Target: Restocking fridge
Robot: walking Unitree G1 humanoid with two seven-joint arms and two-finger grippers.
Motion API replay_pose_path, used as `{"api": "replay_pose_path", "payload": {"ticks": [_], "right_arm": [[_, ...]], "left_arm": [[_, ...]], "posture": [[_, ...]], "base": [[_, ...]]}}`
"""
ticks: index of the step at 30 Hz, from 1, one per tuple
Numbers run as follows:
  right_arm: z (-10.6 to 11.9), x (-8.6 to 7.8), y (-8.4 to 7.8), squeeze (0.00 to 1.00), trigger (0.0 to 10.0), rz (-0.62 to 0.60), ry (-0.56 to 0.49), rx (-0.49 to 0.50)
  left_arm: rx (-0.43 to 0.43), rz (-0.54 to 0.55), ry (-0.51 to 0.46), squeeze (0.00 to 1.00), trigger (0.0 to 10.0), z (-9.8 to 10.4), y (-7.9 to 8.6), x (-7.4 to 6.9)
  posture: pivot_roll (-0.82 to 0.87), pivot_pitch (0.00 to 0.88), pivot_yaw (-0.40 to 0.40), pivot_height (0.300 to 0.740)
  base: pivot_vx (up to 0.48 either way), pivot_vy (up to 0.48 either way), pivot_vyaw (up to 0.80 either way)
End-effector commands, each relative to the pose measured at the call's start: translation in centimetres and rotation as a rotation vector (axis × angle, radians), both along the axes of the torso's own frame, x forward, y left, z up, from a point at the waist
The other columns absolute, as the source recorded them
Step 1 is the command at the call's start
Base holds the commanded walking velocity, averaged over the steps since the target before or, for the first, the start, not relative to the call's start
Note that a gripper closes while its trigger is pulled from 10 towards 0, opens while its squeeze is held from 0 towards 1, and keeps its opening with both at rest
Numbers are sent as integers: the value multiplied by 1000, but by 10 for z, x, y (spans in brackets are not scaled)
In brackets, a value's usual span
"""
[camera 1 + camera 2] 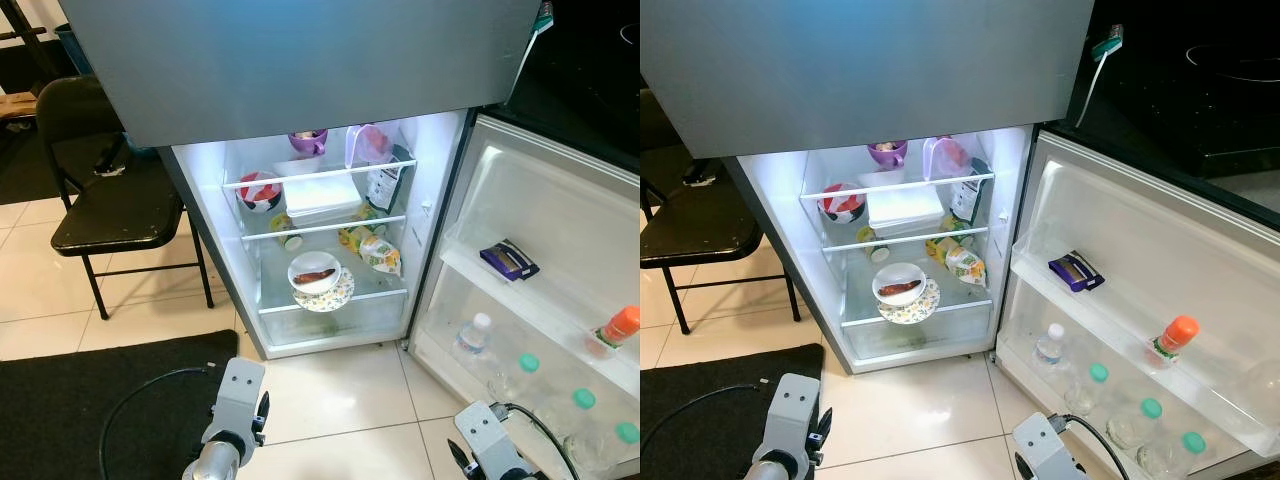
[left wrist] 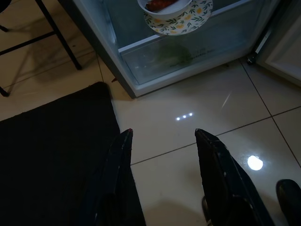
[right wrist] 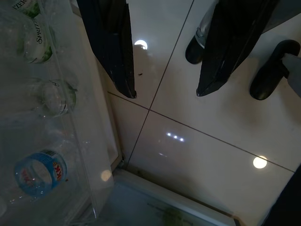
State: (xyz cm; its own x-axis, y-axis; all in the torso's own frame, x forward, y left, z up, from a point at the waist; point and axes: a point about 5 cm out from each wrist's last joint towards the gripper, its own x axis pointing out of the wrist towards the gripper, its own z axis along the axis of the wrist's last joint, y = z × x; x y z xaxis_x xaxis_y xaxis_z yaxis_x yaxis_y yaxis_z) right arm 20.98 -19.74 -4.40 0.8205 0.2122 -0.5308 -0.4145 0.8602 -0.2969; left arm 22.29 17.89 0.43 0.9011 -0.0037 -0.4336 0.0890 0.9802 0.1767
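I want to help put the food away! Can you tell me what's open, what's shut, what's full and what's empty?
fridge door: swung wide open.
freezer door: shut.
fridge light: on.
bowl: upright on the flowered plate, food inside.
orange-capped bottle: upright on the door shelf, cap on.
black chair: a small object on its seat.
left claw: open, holding nothing.
right claw: open, holding nothing.

A home kitchen: an open fridge [image 1: 330,250] stocked with food, a black cooktop [image 1: 1200,90] beside it, tiled floor [image 1: 330,390], folding chair [image 1: 105,200].
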Motion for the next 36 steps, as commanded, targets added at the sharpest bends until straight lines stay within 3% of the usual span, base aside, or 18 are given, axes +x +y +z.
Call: {"api": "replay_pose_path", "payload": {"ticks": [1, 14, 36], "right_arm": [[-5, -7, 2, 0, 10000, 7, 23, 8], [-5, -8, 4, 0, 10000, 7, 23, 13], [-5, -7, 5, 0, 10000, 3, 15, 13]], "left_arm": [[0, 10, 41, 0, 10000, -8, 2, -8], [-1, 24, 51, 0, 10000, -9, 3, -8], [-20, 49, 46, 0, 10000, -8, 5, -5]], "posture": [[-133, 119, 42, 740], [-132, 122, 44, 740], [-135, 122, 47, 740]], "base": [[0, 0, 0], [-394, 0, 0], [0, 0, 0]]}}
